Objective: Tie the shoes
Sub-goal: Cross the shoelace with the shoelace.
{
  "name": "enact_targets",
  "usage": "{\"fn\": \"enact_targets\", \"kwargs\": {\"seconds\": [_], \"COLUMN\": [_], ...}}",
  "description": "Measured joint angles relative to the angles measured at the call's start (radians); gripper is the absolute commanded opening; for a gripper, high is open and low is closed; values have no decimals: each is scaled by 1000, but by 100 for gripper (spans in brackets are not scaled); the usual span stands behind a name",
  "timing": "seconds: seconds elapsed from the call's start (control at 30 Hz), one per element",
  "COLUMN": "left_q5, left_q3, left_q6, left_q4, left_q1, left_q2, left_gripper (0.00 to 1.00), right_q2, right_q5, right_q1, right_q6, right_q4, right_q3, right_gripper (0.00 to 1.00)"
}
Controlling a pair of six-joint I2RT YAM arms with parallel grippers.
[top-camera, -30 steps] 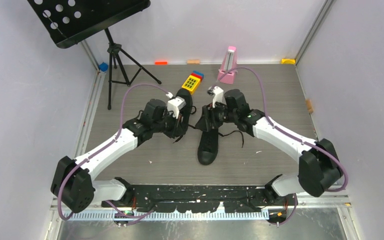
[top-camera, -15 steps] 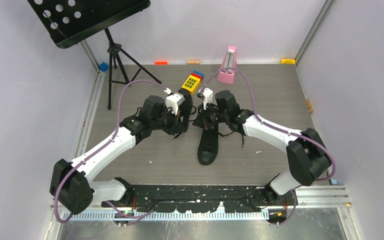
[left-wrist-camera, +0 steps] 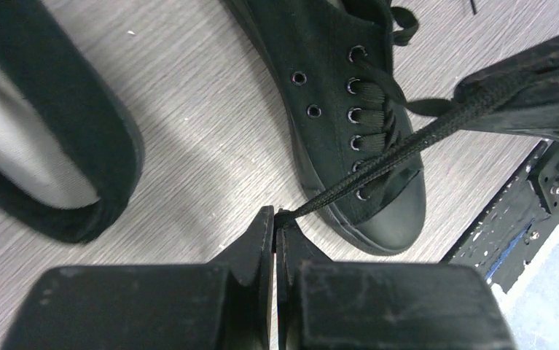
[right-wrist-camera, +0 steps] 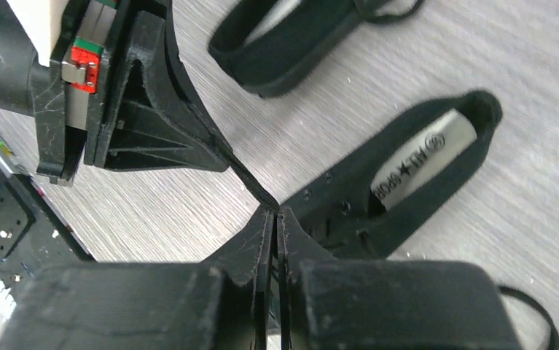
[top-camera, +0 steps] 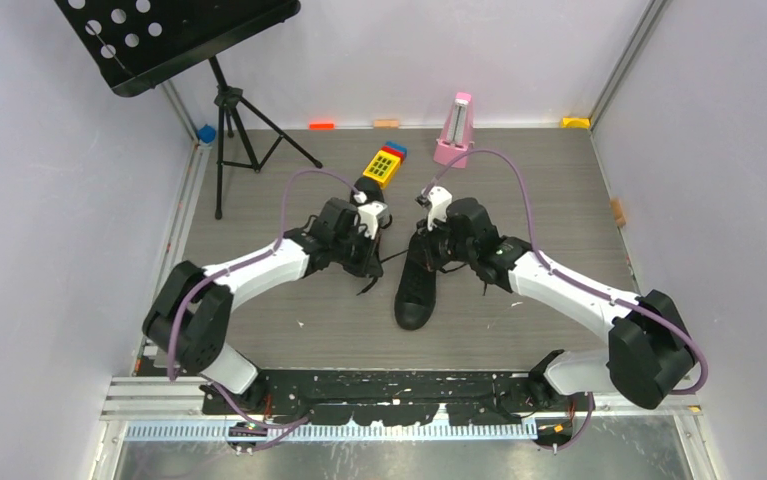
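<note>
One black shoe [top-camera: 414, 295] lies mid-table, toe toward the arm bases; its laced front [left-wrist-camera: 349, 109] and grey insole [right-wrist-camera: 415, 164] show in the wrist views. The second shoe [left-wrist-camera: 50, 168] lies just left of it, also seen in the right wrist view [right-wrist-camera: 298, 40]; in the top view my left arm mostly hides it. My left gripper [left-wrist-camera: 276, 217] is shut on a black lace [left-wrist-camera: 400, 146] that runs taut across the shoe's toe end to the right gripper. My right gripper [right-wrist-camera: 276, 209] is shut on the same lace [right-wrist-camera: 251, 182]. From above, the left gripper [top-camera: 373, 260] and right gripper [top-camera: 427, 250] stand close together over the shoe's heel end.
A black music stand [top-camera: 184, 40] on a tripod [top-camera: 239, 130] stands back left. A yellow keypad toy [top-camera: 384, 165] and a pink metronome [top-camera: 456, 130] sit behind the shoes. Small blocks [top-camera: 321, 125] lie along the back wall. The black base rail [top-camera: 399, 385] runs along the near edge.
My right gripper has closed on the lace and shifted slightly right. The left arm has tucked in, bringing its gripper rightward and nearer the laced shoe while still pinching the lace.
</note>
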Motion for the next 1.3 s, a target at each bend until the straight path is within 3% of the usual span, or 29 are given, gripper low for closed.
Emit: {"fn": "enact_targets", "kwargs": {"seconds": [0.3, 0.4, 0.73, 0.77, 0.87, 1.07, 1.1, 1.2, 1.3], "left_q5": [7, -28, -176, -184, -209, -219, -219, -214, -199], "left_q3": [30, 40, 42, 42, 42, 44, 44, 44, 44], "left_q6": [27, 36, 8, 6, -5, 0, 2, 18, 32], "left_q4": [46, 42, -24, -30, -47, -60, -60, -59, -59], "left_q1": [-48, -59, -40, -38, -32, -28, -28, -28, -28], "left_q2": [164, 183, 179, 175, 161, 143, 143, 133, 114], "left_gripper": [0, 0, 0, 0, 0, 0, 5, 35, 46], "right_q2": [2, 26, 116, 125, 142, 143, 143, 143, 143], "right_q5": [79, 104, 79, 73, 55, 34, 34, 25, 16], "right_q1": [0, -1, -22, -22, -22, -24, -25, -34, -43], "right_q6": [44, 60, 79, 79, 76, 79, 79, 79, 79], "right_q4": [-47, -52, -55, -55, -57, -61, -63, -69, -76], "right_q3": [-30, -21, 28, 32, 44, 68, 75, 97, 121], "right_gripper": [14, 23, 29, 29, 7, 0, 0, 0, 0]}}
